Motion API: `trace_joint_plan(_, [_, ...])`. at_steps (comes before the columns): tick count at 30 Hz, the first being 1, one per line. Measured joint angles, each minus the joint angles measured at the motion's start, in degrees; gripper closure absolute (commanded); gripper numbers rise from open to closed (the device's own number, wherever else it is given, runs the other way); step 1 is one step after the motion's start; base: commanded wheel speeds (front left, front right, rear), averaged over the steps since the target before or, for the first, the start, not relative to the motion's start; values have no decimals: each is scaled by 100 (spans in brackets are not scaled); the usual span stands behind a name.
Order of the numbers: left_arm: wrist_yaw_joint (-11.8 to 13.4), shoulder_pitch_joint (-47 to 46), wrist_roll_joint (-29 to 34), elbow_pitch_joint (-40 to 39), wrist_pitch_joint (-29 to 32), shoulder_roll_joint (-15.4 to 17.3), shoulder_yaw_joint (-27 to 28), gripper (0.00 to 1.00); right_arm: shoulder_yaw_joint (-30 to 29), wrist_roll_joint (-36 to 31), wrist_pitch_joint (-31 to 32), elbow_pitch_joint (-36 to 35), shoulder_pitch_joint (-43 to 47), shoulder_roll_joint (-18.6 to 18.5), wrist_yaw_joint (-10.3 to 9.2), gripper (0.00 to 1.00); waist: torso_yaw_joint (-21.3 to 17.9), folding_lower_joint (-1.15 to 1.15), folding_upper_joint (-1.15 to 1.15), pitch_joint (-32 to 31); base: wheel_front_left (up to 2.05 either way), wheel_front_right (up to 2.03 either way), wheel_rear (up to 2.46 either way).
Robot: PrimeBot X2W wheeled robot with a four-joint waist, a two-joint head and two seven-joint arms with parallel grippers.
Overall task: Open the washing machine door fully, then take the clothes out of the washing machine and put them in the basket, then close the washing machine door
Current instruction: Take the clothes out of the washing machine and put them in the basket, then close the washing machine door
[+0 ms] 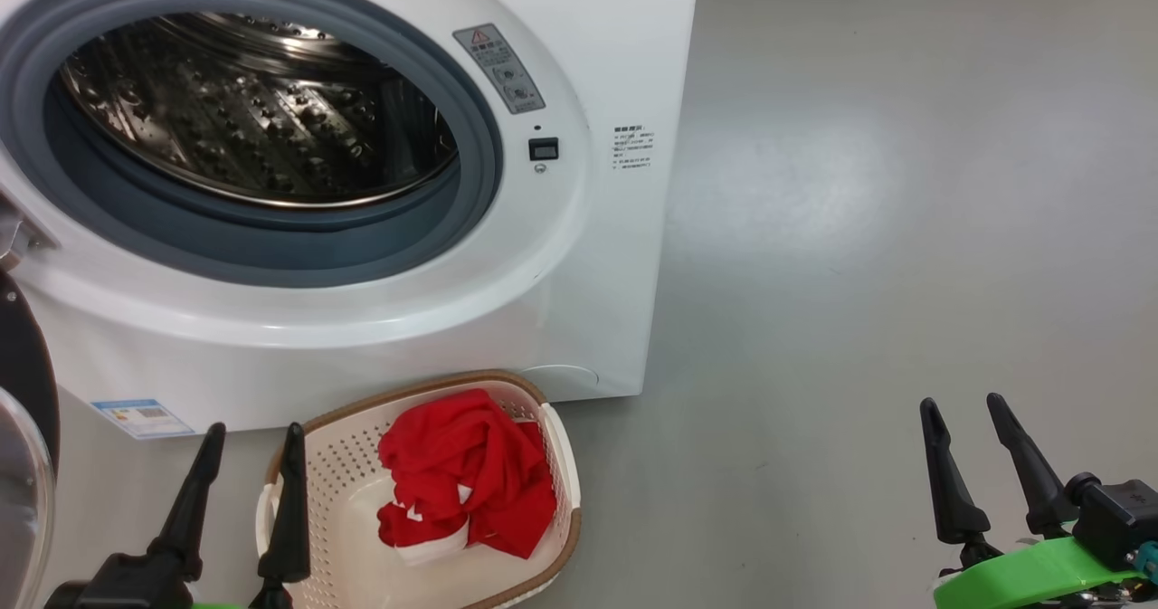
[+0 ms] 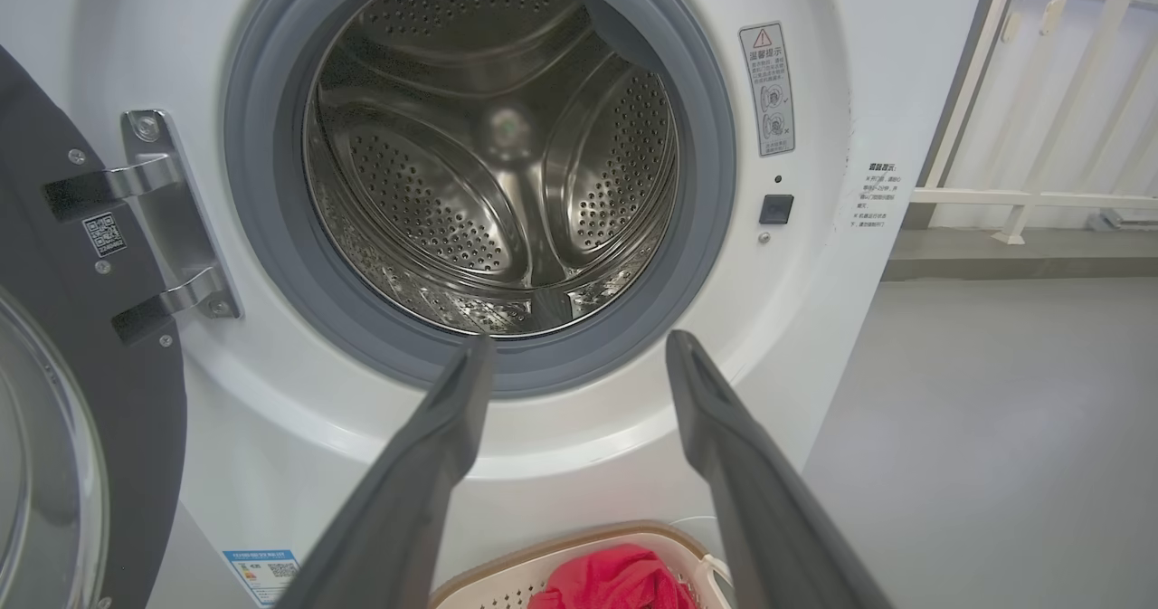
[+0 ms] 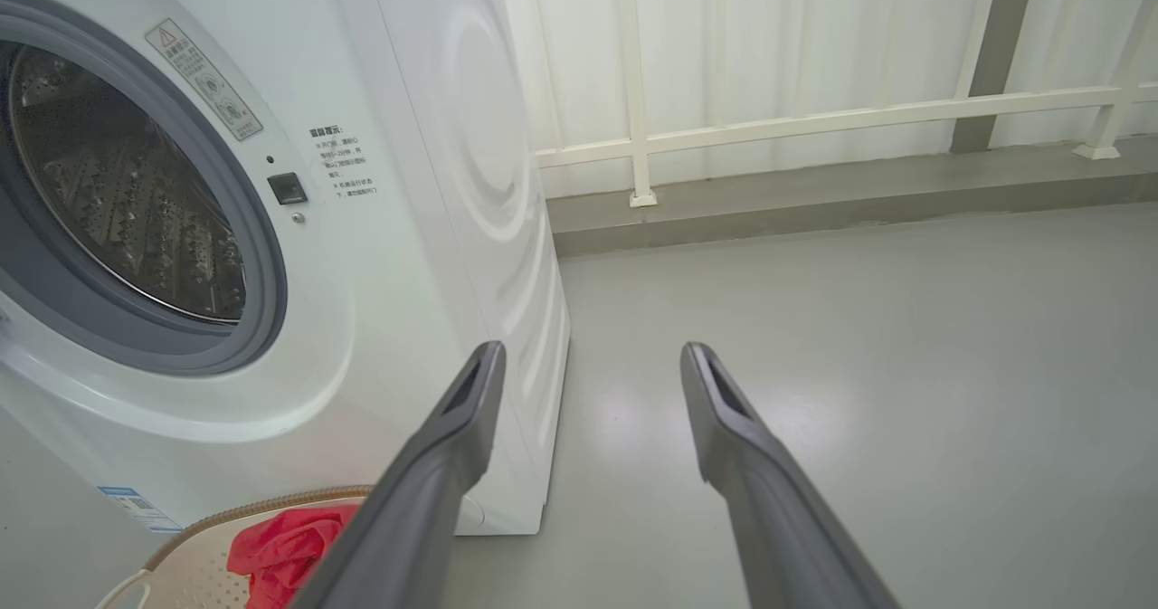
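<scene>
The glossy black-rimmed washing machine door (image 1: 23, 365) hung open at left. The left gripper (image 1: 255, 430) stood spread by the left rim of the perforated basket (image 1: 559, 464), which held crumpled red clothes (image 1: 470, 473), before the white washing machine (image 1: 588, 274). The right gripper (image 1: 961, 401) stood spread above smooth grey floor (image 1: 859, 229).

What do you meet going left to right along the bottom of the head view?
washing machine door → left gripper, open → basket, with the clothes inside it → bare floor → right gripper, open
</scene>
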Motion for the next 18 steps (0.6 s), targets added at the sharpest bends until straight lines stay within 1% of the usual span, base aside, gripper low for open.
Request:
trace_joint_plan(11, [0,-45,1,0,0,-18,7,0,-15,0,0,-40,-4,8,0,0,62,0,0,109,-1,1,0])
trace_joint_plan(15, [0,-46,46,0,0,-19,19,0,-14,0,0,-37,-8,11,0,0,54,0,0,108,-48,48,0])
trace_joint_plan(18, [0,-46,47,0,0,-20,19,0,-13,0,0,-37,-12,20,0,0,44,0,0,97,-95,95,0])
